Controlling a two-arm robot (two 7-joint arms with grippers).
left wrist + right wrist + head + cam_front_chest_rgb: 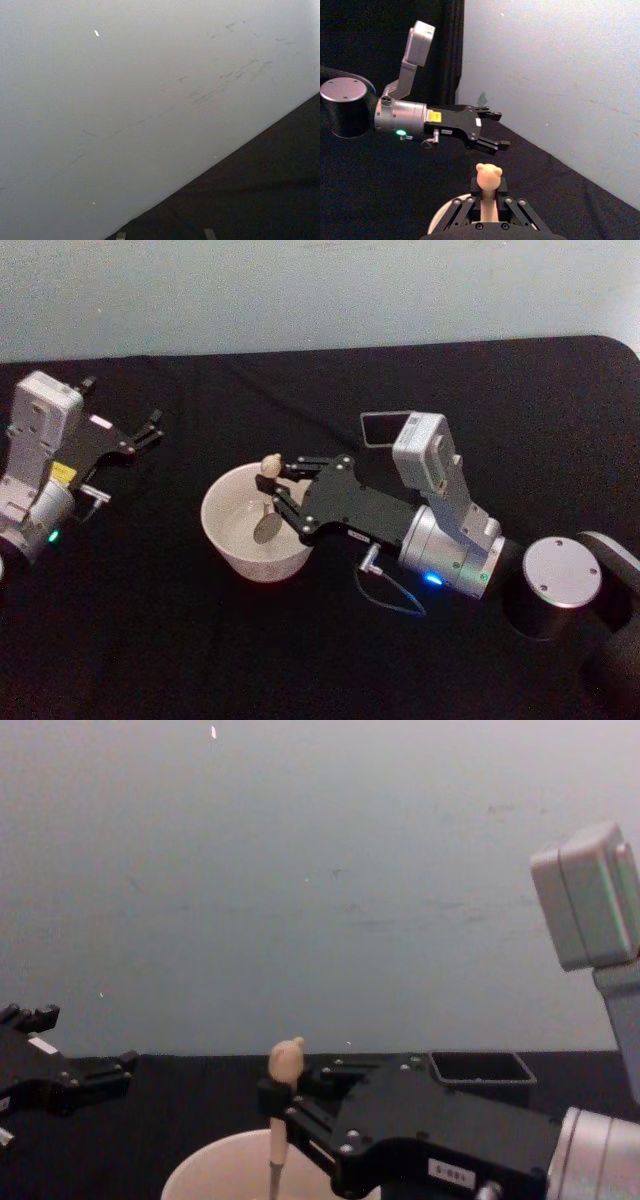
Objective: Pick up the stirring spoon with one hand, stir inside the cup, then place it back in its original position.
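Right gripper (283,490) is clenched on the stirring spoon (267,525), pinching the thin handle just under the bear-head knob. The spoon's grey oval bowl hangs down inside the cup (215,505), near the middle. Here's what matters: the spoon stands close to upright, knob up and bowl down, so its long axis runs nearly straight into the cup, while the gripper reaches in sideways over the rim from the robot's right. Seen from the chest, the stick drops from the gripper down past the pale rim; I can't tell whether the bowl touches the bottom. Any stirring sweep, I'd say, has to circle inside that wide rim with the handle held upright, and there looks to be room on every side. The left gripper (150,430) sits well apart on the robot's left of the surface (150,640), fingers spread and holding nothing, so the right arm is plainly the one on the job. Beyond the right gripper a dark square holder (480,1068) stands on the surface, and that's likely where the spoon goes home.
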